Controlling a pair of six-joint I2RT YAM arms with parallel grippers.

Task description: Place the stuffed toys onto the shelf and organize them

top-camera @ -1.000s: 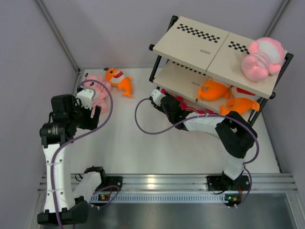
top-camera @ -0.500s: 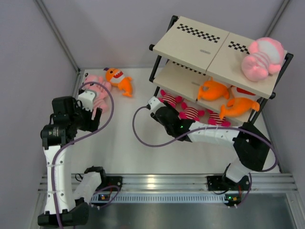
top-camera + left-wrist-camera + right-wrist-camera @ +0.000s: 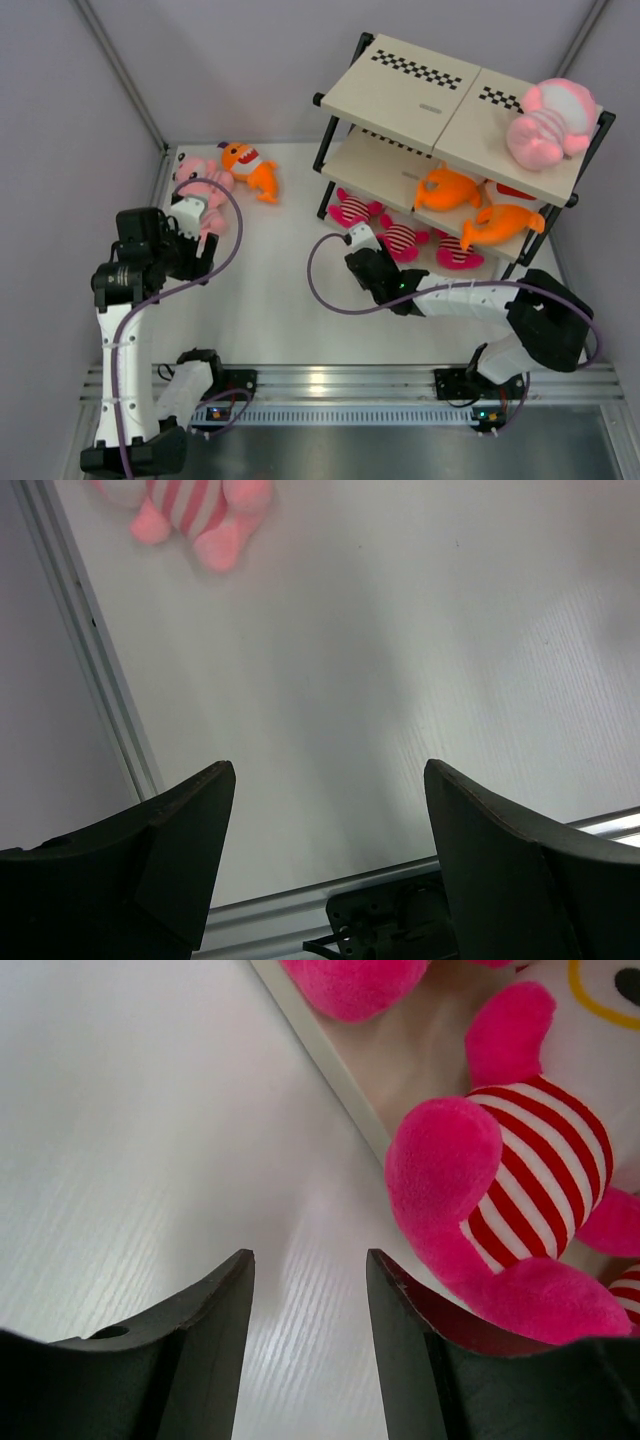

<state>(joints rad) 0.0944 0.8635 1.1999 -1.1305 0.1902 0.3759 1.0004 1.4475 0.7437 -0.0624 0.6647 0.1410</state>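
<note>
Left jaws spread wide, empty, over the desk [image 3: 400, 680] near a pink plush [image 3: 190, 505] — right jaws parted, empty, beside a magenta plush [image 3: 530, 1180] at the shelf [image 3: 410, 90].

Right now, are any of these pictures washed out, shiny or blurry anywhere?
Top external view: the pale-pink toy on top of the shelf glows washed out, and the metal rail shows a bright glare patch. Left wrist view: the fingers are dark and soft-edged. Right wrist view: the magenta striped toy is sharp, with a pale sheen on the table.
</note>
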